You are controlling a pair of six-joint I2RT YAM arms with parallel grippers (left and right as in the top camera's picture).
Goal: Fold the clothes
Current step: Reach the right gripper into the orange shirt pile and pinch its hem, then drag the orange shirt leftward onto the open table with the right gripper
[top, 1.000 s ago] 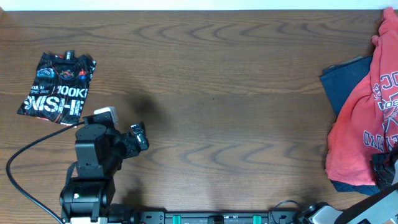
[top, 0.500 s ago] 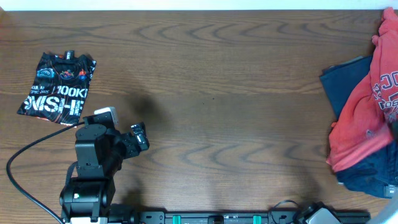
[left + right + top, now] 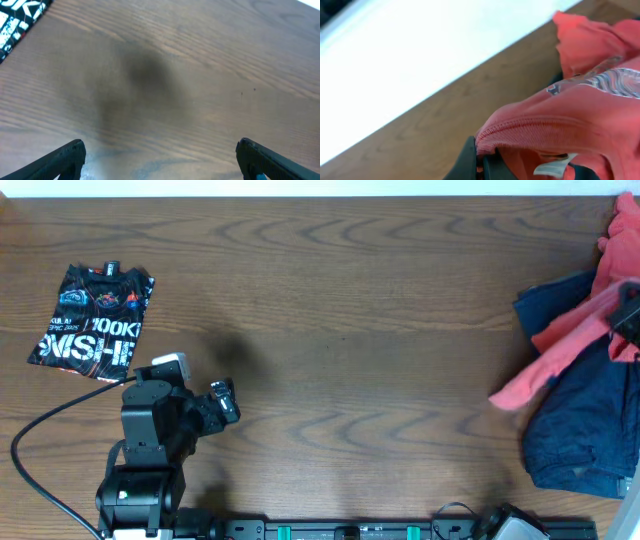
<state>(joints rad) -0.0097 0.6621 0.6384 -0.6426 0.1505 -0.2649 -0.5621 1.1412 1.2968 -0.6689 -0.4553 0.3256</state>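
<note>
The coral-red T-shirt [image 3: 560,348] is lifted and stretched at the table's right edge, over the navy-blue garment [image 3: 580,420]. My right gripper [image 3: 628,310] is shut on the shirt's hem; in the right wrist view the fingers [image 3: 485,160] pinch the stitched red edge [image 3: 560,125], with white-and-navy lettering showing. The black graphic-print tee [image 3: 92,322] lies folded at the far left. My left gripper [image 3: 222,402] is open and empty above bare wood near the front left; its fingertips [image 3: 160,155] show wide apart.
The wooden table [image 3: 340,330] spans the view. A black cable [image 3: 40,430] loops by the left arm's base. A white surface lies beyond the table's far edge [image 3: 395,60]. The black tee's corner shows in the left wrist view [image 3: 15,20].
My right gripper has moved away from the front edge, pulling the red T-shirt up off the navy garment. More of the navy garment now shows. The left arm has not moved.
</note>
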